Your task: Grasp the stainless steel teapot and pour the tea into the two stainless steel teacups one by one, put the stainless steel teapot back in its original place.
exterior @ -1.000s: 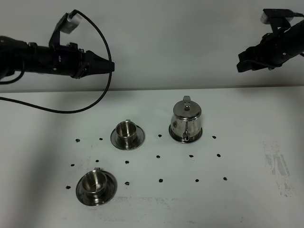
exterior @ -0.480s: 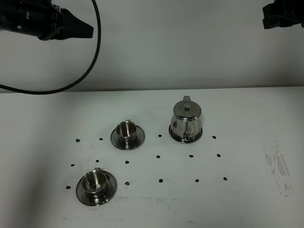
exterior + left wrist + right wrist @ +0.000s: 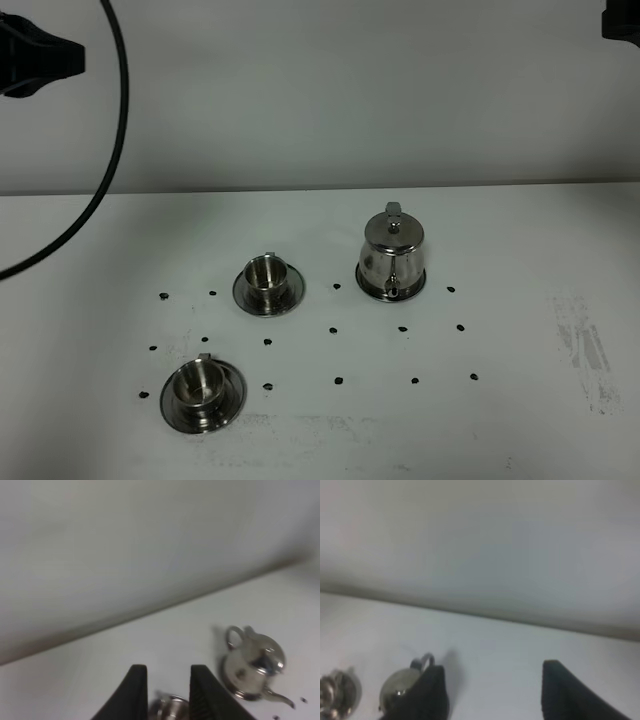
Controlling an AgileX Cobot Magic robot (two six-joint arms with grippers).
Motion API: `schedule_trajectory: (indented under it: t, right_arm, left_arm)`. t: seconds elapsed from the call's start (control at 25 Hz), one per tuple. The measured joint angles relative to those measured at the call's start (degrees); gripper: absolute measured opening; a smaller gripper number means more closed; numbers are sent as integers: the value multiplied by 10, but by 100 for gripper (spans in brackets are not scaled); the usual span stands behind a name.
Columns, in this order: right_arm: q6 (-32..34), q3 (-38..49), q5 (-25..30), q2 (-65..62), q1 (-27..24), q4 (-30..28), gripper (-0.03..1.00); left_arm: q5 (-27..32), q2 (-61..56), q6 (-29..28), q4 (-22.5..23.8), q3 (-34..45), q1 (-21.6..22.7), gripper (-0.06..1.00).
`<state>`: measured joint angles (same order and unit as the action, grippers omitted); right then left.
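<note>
White worktop (image 3: 520, 240), grey wall (image 3: 320, 90) behind.
My left gripper (image 3: 168, 670): high, clear of everything, fingers narrowly parted, empty.
Front teacup (image 3: 203, 385), rear teacup (image 3: 268, 275): upright, mouths open for pouring.
Teapot (image 3: 392, 255): upright on its saucer (image 3: 416, 288), handle rearward, reachable.
My right gripper (image 3: 492, 666): high, spread wide, empty; likeliest to take the handle.

- Robot test bench in a lab-like room, not a home.
- Bare white table (image 3: 80, 250); plain pale wall (image 3: 350, 90) behind the teapot (image 3: 392, 255).
- Small black marks (image 3: 333, 329) in rows around the teapot.
- Loose black cable (image 3: 125, 85) hanging far left of the teapot; scuffed grey patch (image 3: 585, 345) to its right.
</note>
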<state>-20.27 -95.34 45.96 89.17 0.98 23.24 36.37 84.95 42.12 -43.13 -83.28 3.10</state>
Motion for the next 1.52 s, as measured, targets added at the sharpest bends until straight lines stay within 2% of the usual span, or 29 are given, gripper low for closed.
schedule_trajectory:
  t: [0.16, 0.32, 0.44, 0.56, 0.68, 0.76, 0.84, 1.04, 1.12, 1.2, 1.36, 1.52]
  right_arm:
    - [-36, 106, -62, -83, 0, 45, 43]
    - [-80, 191, -108, -132, 0, 102, 43]
    - [-136, 259, -146, -165, 0, 161, 43]
    - [-209, 317, -182, -200, 0, 229, 43]
    - [-290, 364, -207, -226, 3, 312, 43]
    - [-343, 379, -215, -233, 17, 360, 43]
    - [-395, 391, -217, -233, 45, 394, 43]
    - [-425, 395, -231, -230, 119, 408, 43]
    - [-428, 395, -238, -225, 145, 408, 43]
    - [-429, 395, -248, -218, 166, 408, 43]
    - [-432, 395, -267, -197, 199, 405, 43]
    - [-435, 395, -264, -182, 206, 404, 43]
  left_arm:
    - [-108, -130, 12, -1, 140, 0, 24]
    - [-181, -241, 14, 0, 263, 0, 24]
    - [-203, -318, 14, 0, 329, 0, 24]
    - [-197, -389, 10, 0, 382, 0, 24]
    - [-172, -456, -17, 21, 421, 0, 24]
    - [-140, -497, -52, 61, 437, 0, 24]
    - [-93, -534, -116, 116, 441, 0, 24]
    - [84, -595, -292, 284, 442, 0, 24]
    - [139, -619, -326, 336, 446, 0, 24]
    - [175, -650, -348, 357, 463, 0, 24]
    - [184, -723, -374, 364, 522, 0, 24]
    - [198, -785, -386, 367, 555, 0, 24]
